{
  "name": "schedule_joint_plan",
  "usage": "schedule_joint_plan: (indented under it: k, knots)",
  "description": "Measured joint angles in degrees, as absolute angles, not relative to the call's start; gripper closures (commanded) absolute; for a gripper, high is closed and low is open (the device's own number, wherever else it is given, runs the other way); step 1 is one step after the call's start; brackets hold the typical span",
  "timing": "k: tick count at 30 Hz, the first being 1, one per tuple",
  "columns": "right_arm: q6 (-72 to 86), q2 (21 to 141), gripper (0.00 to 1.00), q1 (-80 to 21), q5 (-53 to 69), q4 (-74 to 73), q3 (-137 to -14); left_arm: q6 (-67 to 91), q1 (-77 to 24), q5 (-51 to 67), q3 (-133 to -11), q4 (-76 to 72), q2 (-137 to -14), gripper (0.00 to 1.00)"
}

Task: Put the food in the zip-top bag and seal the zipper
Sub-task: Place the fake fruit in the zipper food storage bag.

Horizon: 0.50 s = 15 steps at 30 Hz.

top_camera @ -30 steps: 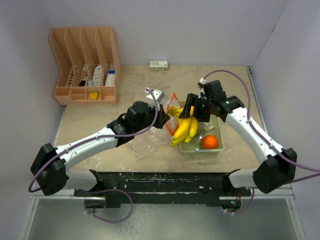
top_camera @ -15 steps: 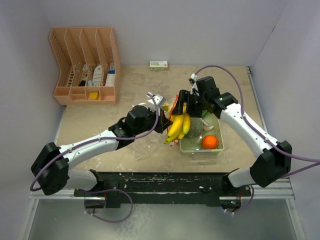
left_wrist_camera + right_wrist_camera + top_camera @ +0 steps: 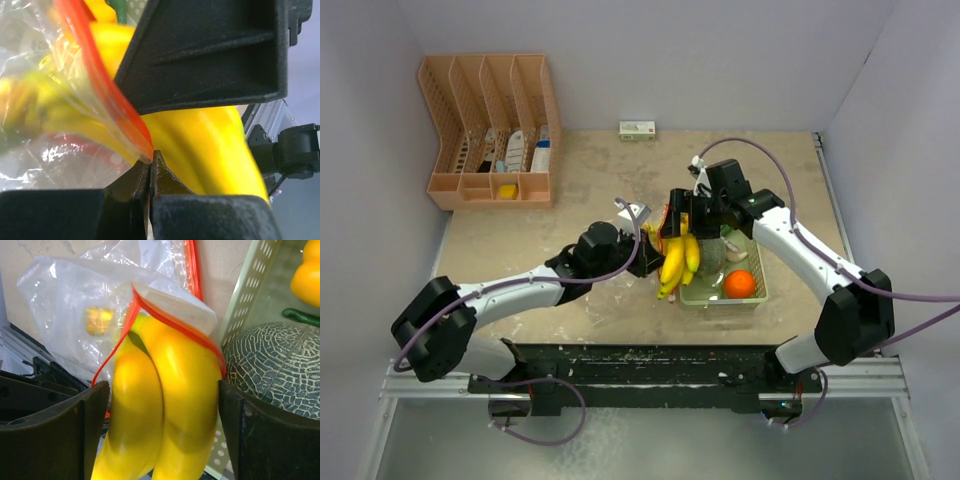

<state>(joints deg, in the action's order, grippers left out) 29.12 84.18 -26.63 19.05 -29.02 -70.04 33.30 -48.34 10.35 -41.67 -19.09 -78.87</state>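
My right gripper [image 3: 682, 222] [image 3: 162, 430] has its open jaws around the yellow banana bunch [image 3: 677, 262] [image 3: 160, 400], which hangs at the basket's left edge. The bunch's far end sits inside the open mouth of the clear zip-top bag [image 3: 70, 305] [image 3: 615, 285]. The red-orange zipper strip [image 3: 172, 325] [image 3: 95, 75] loops round the bananas. My left gripper [image 3: 648, 256] [image 3: 150, 157] is shut on that strip and holds the mouth up. The grey-green melon [image 3: 272, 365] and the yellow pepper [image 3: 307, 280] lie in the basket. The orange fruit [image 3: 740, 284] lies there too.
The pale green basket [image 3: 752, 298] [image 3: 245, 295] stands right of the bag, near the table's front edge. A peach slotted organiser [image 3: 490, 130] stands at the back left. A small white box [image 3: 637, 130] lies at the back wall. The two grippers are very close together.
My right gripper has moved a little left, with the banana bunch still at the bag's mouth. My left gripper has shifted slightly while keeping hold of the strip.
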Motion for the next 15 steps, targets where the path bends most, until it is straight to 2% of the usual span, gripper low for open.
schedule_joint_plan:
  k: [1,2,15]
  knots:
    - [29.0,84.2,0.01,-26.6,19.1,-28.9,-70.0,33.7,-48.3,10.7,-41.7,-19.4,-79.0,1.00]
    - [28.6,84.1,0.00,-26.6,19.1,-28.7,-70.1,34.0,-48.3,11.0,-41.7,-19.7,-79.2,1.00]
    - [26.0,79.3,0.00,-26.6,17.3,-31.6,-72.6,35.9,-48.3,13.6,-42.3,-20.1,-81.4,1.00]
